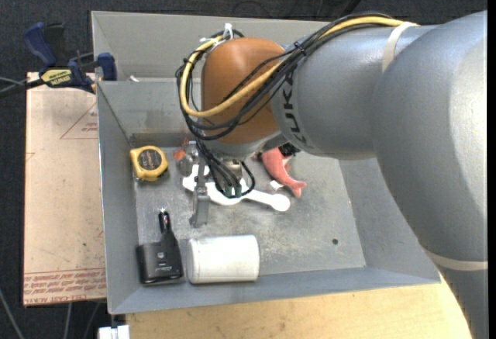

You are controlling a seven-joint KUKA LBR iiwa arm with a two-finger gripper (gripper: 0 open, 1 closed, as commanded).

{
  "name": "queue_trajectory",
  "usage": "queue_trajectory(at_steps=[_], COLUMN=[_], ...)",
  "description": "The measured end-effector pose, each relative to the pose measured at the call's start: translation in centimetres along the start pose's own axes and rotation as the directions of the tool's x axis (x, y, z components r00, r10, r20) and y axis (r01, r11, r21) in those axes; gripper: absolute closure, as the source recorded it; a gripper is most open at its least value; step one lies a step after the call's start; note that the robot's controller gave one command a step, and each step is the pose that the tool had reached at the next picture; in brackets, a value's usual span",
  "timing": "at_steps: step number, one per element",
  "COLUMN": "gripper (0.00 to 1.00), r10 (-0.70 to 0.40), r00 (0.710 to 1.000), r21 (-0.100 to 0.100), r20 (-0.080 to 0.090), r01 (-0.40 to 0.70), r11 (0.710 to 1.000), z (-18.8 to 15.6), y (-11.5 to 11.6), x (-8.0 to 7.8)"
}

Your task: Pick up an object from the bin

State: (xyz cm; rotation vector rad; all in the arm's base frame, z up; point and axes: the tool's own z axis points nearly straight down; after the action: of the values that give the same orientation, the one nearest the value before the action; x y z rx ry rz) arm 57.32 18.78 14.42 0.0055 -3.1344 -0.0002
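My gripper (199, 212) hangs below the orange wrist cover, low over the middle of the bin floor. Its tip is at the left end of a flat white plastic piece (260, 198) that lies across the floor. A pink rubbery thing (281, 168) rests just behind that white piece, to the gripper's right. Directly in front of the gripper lies a white cylinder (225, 258) on its side. Nothing shows as held.
A yellow tape measure (149, 162) sits at the left near the back wall, with a small orange bit (183, 151) beside it. A black device with a clip (159, 258) lies in the front left corner. The arm covers the bin's right side.
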Motion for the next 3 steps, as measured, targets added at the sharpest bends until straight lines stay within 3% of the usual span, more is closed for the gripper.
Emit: queue_trajectory(at_steps=[2, 3], gripper=[0.00, 1.00], r10=[0.065, -0.025], r00=[0.998, 1.000], r21=[-0.004, -0.003], r20=[0.009, 0.010], r01=[-0.065, 0.025], r11=[0.998, 1.000], z=[0.3, 5.2], y=[-0.8, -8.1], x=[-0.5, -2.2])
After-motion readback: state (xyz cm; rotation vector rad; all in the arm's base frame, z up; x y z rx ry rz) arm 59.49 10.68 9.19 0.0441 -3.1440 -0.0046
